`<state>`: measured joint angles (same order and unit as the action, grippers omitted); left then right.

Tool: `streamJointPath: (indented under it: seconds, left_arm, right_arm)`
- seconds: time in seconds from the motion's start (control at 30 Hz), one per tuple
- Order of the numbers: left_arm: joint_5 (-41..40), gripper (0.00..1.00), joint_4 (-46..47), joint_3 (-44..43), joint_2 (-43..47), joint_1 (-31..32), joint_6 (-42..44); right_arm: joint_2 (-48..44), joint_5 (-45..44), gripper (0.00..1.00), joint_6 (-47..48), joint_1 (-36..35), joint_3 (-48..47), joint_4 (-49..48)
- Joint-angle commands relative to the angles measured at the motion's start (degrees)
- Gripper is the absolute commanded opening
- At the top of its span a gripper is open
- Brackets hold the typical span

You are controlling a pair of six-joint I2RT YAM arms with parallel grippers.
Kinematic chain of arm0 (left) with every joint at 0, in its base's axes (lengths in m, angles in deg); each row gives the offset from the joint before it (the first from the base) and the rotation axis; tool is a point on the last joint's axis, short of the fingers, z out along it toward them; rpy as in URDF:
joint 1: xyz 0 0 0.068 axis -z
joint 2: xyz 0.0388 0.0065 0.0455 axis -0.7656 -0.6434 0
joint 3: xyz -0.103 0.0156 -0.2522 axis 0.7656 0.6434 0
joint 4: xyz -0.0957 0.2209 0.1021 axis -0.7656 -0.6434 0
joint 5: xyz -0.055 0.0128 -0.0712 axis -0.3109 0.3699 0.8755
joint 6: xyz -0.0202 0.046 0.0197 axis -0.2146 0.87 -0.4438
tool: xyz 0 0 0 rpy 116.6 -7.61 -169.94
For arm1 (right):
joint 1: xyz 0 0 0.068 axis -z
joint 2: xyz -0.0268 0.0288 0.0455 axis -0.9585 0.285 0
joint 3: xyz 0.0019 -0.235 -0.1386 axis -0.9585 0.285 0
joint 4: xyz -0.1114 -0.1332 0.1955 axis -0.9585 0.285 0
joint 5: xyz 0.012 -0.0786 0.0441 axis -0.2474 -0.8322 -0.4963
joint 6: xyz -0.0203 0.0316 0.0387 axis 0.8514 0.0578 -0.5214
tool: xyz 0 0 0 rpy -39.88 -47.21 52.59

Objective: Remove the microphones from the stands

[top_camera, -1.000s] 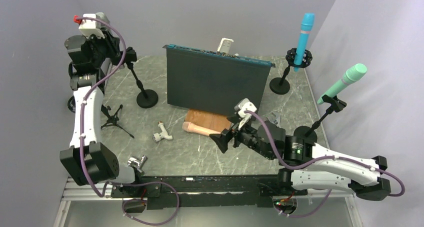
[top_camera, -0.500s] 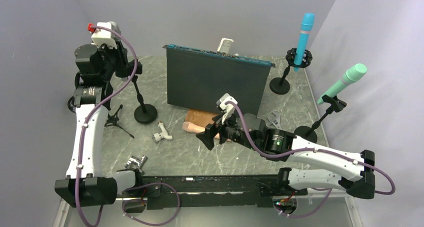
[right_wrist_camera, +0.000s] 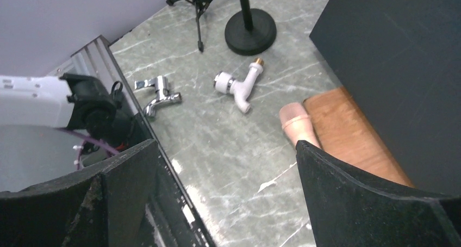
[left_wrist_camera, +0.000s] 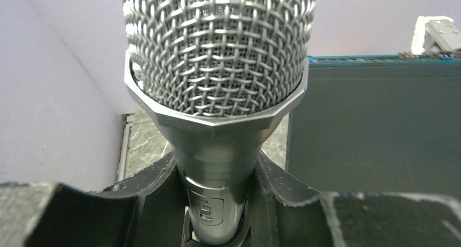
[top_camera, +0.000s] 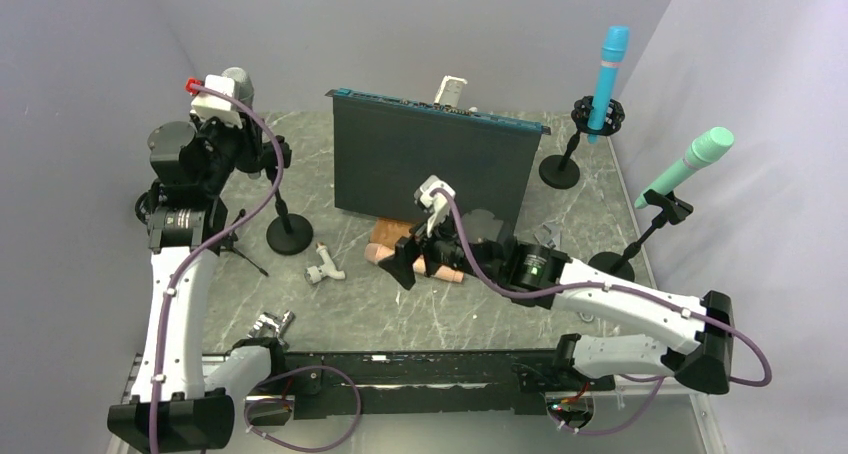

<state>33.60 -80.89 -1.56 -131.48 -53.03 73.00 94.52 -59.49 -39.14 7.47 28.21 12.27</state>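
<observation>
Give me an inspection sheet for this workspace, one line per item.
Surface: grey marbled tabletop, no spills seen.
Job's things: silver mesh-headed microphone at the black round-base stand; whether it's free is unclear.
Clutter: white plastic tap, chrome tap, peach microphone by wooden board, dark upright panel.
Tools: left tool shut on the silver microphone; right tool open near the peach microphone.
Cables: purple cables along both arms.
Surroundings: plain lilac walls.

Dark panel blocking mid-table, open marble in front, tap and tripod beside stand base
</observation>
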Motion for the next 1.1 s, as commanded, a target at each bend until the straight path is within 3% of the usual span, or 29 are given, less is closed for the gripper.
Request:
streamJointPath:
  seconds: [0.0,0.23,0.47,0.77,1.07]
  left_arm:
    - [7.34,0.0,3.22,1.33,2.85,0.26,2.75]
    - [9.65,0.0,1.77,1.27,4.27,0.19,1.2]
    - [12.5,0.0,0.44,1.28,3.72,0.04,1.23]
    - [13.85,0.0,1.88,5.18,6.93,-0.66,5.05]
    - [14.78,0.0,3.31,7.91,8.5,-0.88,6.22]
  right_arm:
    - [3.75,9.35,1.0,3.36,5.19,-5.62,-5.8]
    - [11.17,16.6,1.0,9.84,7.72,-12.84,-7.51]
    - [18.51,31.53,1.0,20.67,10.46,-11.67,-25.79]
    - [33.59,44.02,1.0,26.08,16.04,-24.15,-36.01]
    - [44.28,46.54,1.0,28.23,16.67,-33.0,-39.56]
